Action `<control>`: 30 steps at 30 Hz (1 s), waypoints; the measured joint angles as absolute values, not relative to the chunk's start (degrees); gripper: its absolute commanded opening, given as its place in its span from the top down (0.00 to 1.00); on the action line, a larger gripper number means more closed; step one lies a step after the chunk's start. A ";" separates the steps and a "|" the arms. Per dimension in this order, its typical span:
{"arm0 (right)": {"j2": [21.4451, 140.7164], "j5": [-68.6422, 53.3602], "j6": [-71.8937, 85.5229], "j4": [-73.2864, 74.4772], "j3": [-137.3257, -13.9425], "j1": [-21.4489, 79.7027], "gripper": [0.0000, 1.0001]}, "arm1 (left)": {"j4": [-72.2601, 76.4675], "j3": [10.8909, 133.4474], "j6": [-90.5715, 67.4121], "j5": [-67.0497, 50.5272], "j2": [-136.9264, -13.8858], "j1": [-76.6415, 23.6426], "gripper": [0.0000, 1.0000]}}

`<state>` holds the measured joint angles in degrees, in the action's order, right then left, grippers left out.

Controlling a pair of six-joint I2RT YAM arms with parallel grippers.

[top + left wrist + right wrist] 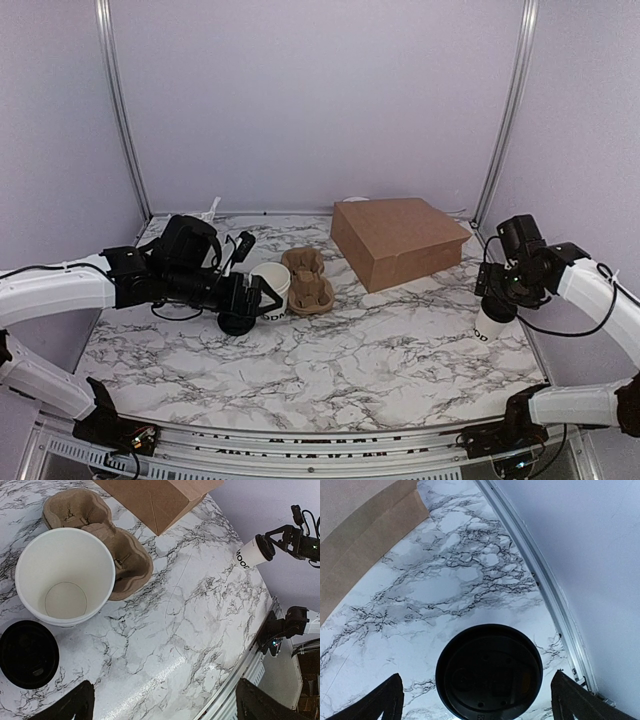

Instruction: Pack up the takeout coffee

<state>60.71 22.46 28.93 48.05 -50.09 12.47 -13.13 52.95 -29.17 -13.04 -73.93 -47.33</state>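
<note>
The main danger here is a spill. The takeout coffee (493,322) stands at the far right of the table (380,350), close to the metal rail (552,605) at the edge. The right gripper (476,690) hangs just above it with its fingers spread wide, one on each side of the coffee's lid (489,670), and they do not seem to touch it. If they close at the height of the lid and not on the paper wall, I think the lid can pop off. A hard squeeze can dent the soft cup. A finger that arrives off-centre can push the cup over toward the rail.

The coffee is a small white paper cup that stands upright, with dark letters low on its side and a black lid that seems well seated.

The cup carrier (130,565) is well apart from it, with the brown bag (400,240) between them. The left gripper (165,695) is also spread and holds nothing, near an open white cup (65,560) and a loose black lid (27,652).
</note>
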 measured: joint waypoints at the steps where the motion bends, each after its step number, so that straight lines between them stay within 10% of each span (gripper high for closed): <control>1: 60.51 22.61 28.93 48.16 -50.57 12.47 0.01 | -13.13 52.95 -29.17 -13.04 -73.84 -47.29 0.01; 30: 75.70 14.28 28.25 37.98 -65.89 23.03 0.02 | -12.86 50.98 -31.35 -13.02 -70.41 -46.52 0.01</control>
<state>75.70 14.28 28.25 37.98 -65.89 23.03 -12.86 50.98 -31.35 -13.02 -70.41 -46.52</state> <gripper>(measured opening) 0.990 0.992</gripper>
